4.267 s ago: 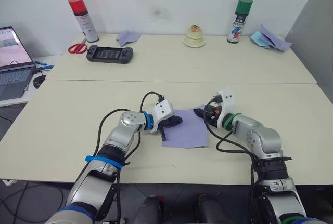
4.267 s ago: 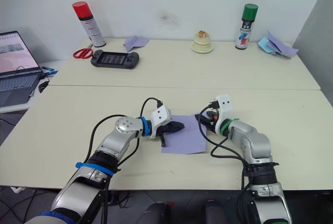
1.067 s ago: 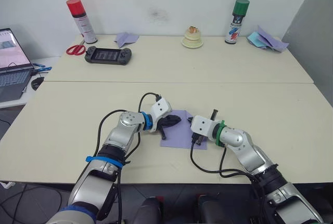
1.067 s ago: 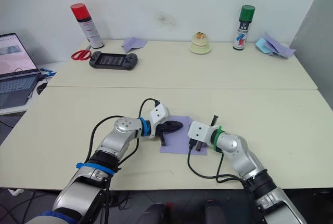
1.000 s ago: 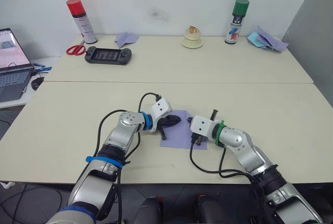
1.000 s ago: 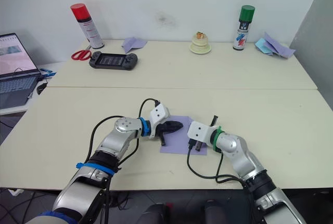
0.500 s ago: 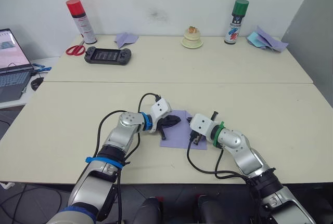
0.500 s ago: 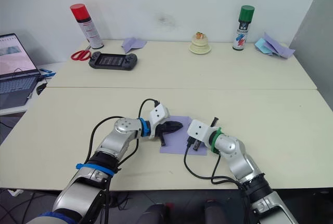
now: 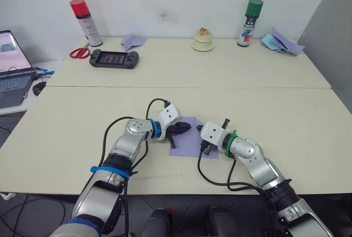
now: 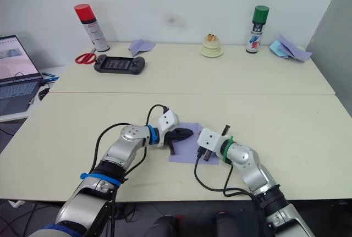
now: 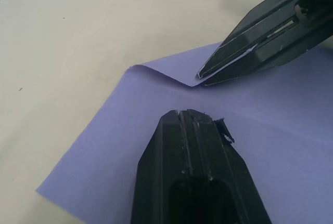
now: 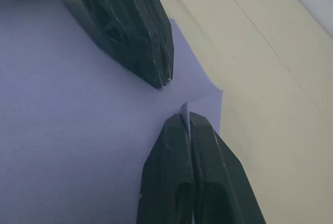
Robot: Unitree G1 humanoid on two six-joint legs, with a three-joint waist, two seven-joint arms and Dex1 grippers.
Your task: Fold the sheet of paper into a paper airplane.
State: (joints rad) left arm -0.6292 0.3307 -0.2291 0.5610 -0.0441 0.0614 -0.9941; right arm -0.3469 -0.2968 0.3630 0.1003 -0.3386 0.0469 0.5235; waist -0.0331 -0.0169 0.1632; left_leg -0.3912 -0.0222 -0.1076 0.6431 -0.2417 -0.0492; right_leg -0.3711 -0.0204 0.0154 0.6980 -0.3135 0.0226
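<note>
The lavender sheet of paper [image 9: 186, 142] lies flat on the near table between my two arms. My left gripper [image 11: 186, 114] is shut, with its tip resting on the sheet near its far edge. My right gripper [image 12: 186, 117] is shut on one corner of the sheet, which is lifted and curled over toward the middle. The two gripper tips almost meet over the paper. In the head views the left gripper [image 9: 184, 128] reaches in from the left. My right wrist's white block [image 9: 211, 133] sits over the sheet's right edge.
On the far table are a black game console [image 9: 115, 57], red scissors [image 9: 81, 51], a red-capped can [image 9: 81, 21], a small lavender dart [image 9: 133, 40], a cream dish [image 9: 203, 40], a green-capped can [image 9: 247, 22] and a paper pile [image 9: 281, 42]. A laptop [image 9: 12, 66] stands at far left.
My right arm has swung round from the sheet's far right corner toward its middle, carrying that corner over. In the last half second it held still. The left gripper stayed put.
</note>
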